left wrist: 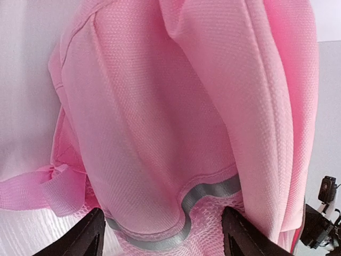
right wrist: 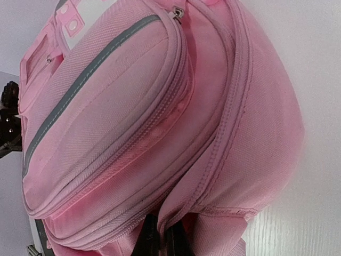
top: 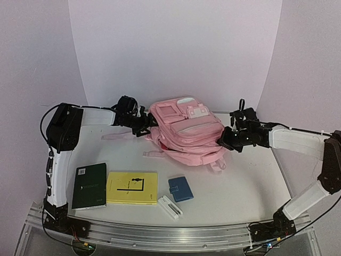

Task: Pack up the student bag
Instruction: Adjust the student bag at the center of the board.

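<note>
The student bag [top: 186, 133], pink with grey reflective strips, lies at the back middle of the table between both arms. My left gripper [top: 146, 124] is at its left end. In the left wrist view it [left wrist: 162, 213] stands open, its black fingertips wide apart on either side of the bag's [left wrist: 160, 106] mesh side pocket and grey strip. My right gripper [top: 224, 140] is at the bag's right end. In the right wrist view it [right wrist: 162, 226] is shut on a fold of the bag's [right wrist: 133, 106] fabric beside a zip seam, and the fold hides most of its fingers.
Near the front lie a dark green book [top: 89, 185], a yellow book [top: 132, 188], a small blue case [top: 180, 189] and a white flat item [top: 170, 207]. A pink strap [top: 114, 136] trails left of the bag. A metal rail [top: 160, 234] runs along the front edge.
</note>
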### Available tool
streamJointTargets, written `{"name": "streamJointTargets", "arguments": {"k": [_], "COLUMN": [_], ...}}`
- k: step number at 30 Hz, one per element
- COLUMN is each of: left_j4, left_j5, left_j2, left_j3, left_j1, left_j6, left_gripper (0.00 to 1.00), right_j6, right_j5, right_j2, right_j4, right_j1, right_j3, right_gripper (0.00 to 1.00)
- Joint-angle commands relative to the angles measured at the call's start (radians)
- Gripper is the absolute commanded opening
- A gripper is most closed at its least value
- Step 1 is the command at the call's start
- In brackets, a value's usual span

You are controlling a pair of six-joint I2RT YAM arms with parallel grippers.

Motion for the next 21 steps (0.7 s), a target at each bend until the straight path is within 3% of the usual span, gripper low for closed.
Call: {"name": "streamJointTargets", "arguments": {"k": [1, 7, 15, 21], "left_j4": [-0.12, -0.25, -0.375, -0.37], "left_j5": [-0.086, -0.282, -0.453, -0.373], "left_j2": [-0.114, -0.323, -0.617, -0.821], "left_j3": [0.007, -0.2, -0.422, -0.585], "left_j1": [0.004, 0.035, 0.042, 0.042], "left_j6": [0.09, 0.067, 0.032, -0.047], "left_gripper": [0.83, 0.92, 1.0, 1.0], "right_j6": [0.131, 0.284, 0.274, 0.241], "right_j5": [-0.019, 0.073, 0.149, 0.157], "right_j2": [-0.088, -0.069, 0.135, 0.237], "right_j4": [0.044, 0.136, 0.161, 0.161], "right_j1": [0.163, 0.335, 0.537, 0.597], "right_j3": [-0.033, -0.013, 0.195, 0.287], "right_gripper": [0.0, 0.0, 0.01, 0.45]}}
